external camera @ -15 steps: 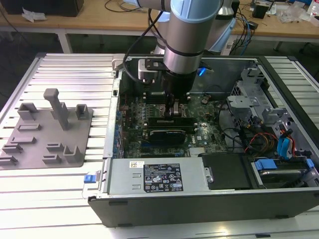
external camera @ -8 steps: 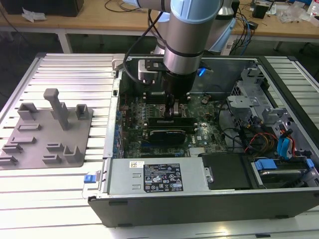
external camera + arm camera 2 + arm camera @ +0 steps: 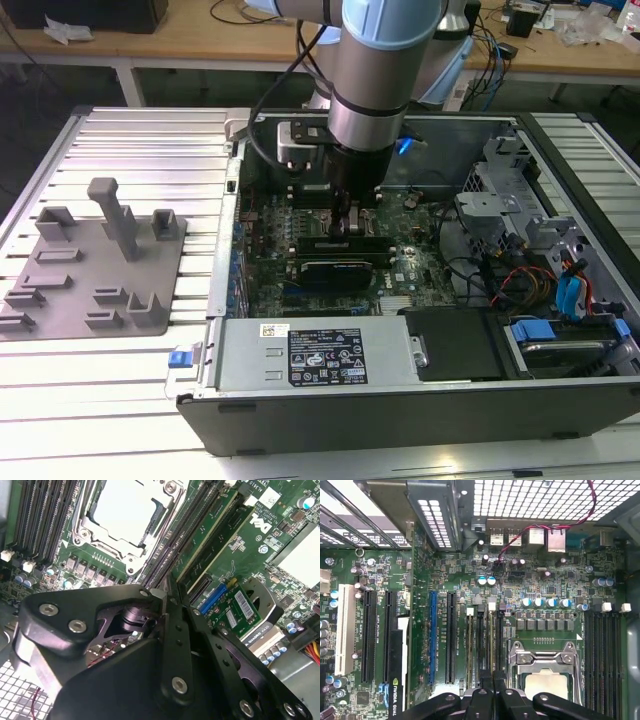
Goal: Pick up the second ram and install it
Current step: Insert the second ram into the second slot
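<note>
An open computer case (image 3: pixel 400 400) lies on a ribbed tabletop (image 3: pixel 130 140), with a grey fixture tray (image 3: pixel 100 270) at its 9 o'clock. The end effector (image 3: pixel 345 225) reaches into the case, at 12 o'clock from a black graphics card (image 3: pixel 340 265). In both wrist views it pinches the second ram (image 3: pixel 492 640) (image 3: pixel 210 527), which stands upright among the memory slots (image 3: pixel 480 645) beside the CPU socket (image 3: pixel 545 675).

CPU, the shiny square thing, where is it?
In the first wrist view, the CPU sits in its metal-framed socket between two banks of memory slots, close to the gripper.
</note>
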